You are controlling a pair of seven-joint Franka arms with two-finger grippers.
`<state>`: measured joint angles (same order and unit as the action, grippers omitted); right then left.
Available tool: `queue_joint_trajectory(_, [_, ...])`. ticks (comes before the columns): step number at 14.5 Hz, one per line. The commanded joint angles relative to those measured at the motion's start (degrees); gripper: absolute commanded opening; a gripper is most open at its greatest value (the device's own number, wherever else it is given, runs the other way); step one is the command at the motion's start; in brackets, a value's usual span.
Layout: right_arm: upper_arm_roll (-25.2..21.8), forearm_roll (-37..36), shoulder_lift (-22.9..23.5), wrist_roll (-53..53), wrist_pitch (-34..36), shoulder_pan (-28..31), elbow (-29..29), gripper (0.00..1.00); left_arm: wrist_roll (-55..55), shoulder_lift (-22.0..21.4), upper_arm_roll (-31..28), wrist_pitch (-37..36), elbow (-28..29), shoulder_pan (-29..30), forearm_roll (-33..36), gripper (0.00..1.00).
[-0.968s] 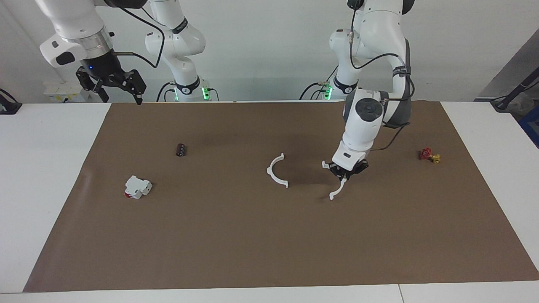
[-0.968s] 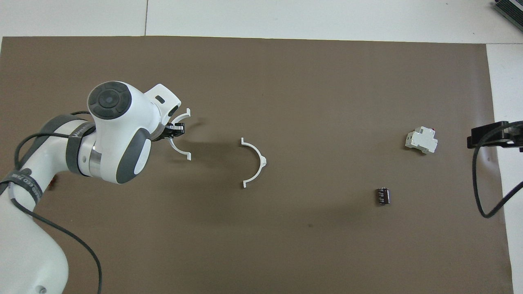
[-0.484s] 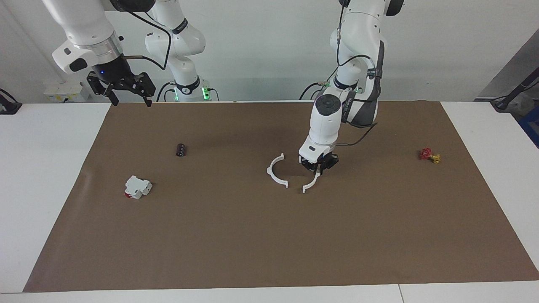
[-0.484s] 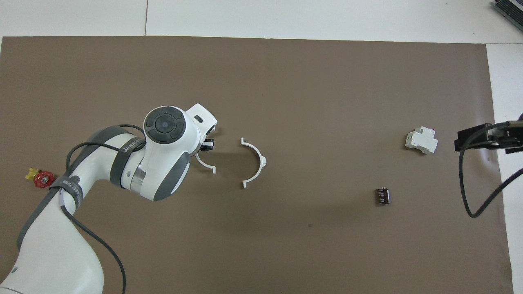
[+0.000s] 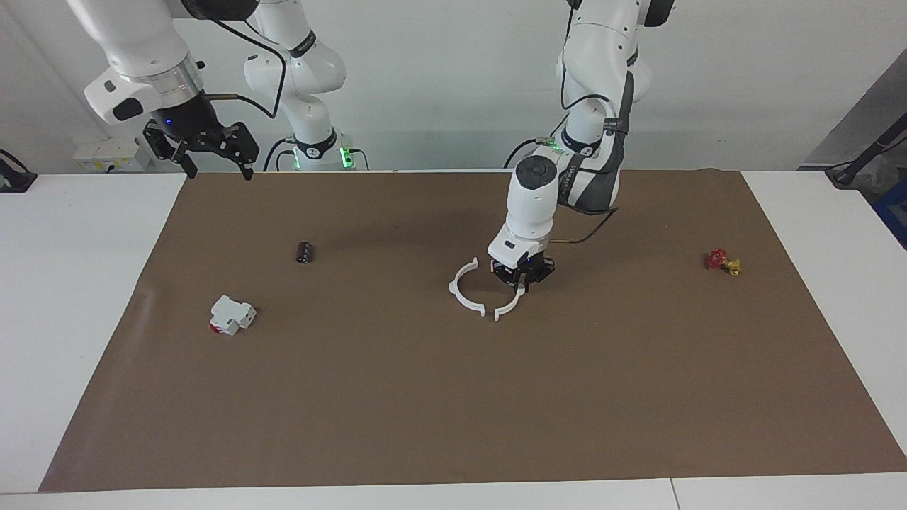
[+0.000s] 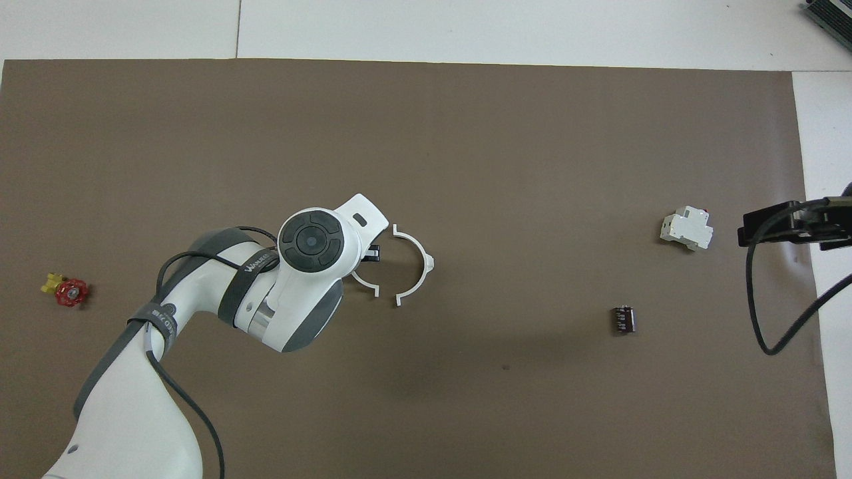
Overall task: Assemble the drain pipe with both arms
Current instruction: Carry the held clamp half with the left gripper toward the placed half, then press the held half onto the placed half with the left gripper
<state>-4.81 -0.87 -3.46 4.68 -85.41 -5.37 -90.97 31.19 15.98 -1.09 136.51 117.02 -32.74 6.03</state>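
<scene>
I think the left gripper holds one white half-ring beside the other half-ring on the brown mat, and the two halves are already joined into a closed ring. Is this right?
Not quite. The left gripper does hold one half-ring beside the other half-ring on the brown mat, but the halves are not joined. The overhead view shows a gap between their end tabs.
</scene>
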Motion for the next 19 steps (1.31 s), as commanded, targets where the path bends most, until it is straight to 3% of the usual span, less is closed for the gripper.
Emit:
queue_joint_trajectory(1, [0.15,1.31,-0.32,-0.99,0.50,0.89,-0.35,1.00,1.42,0.19,-0.84,2.18,1.28,-1.62,1.79,0.00])
queue_joint_trajectory(19, [0.33,1.31,-0.23,-0.98,-0.46,0.36,-0.18,1.00,5.99,-0.51,-0.58,-0.29,2.52,-4.09,1.79,0.00])
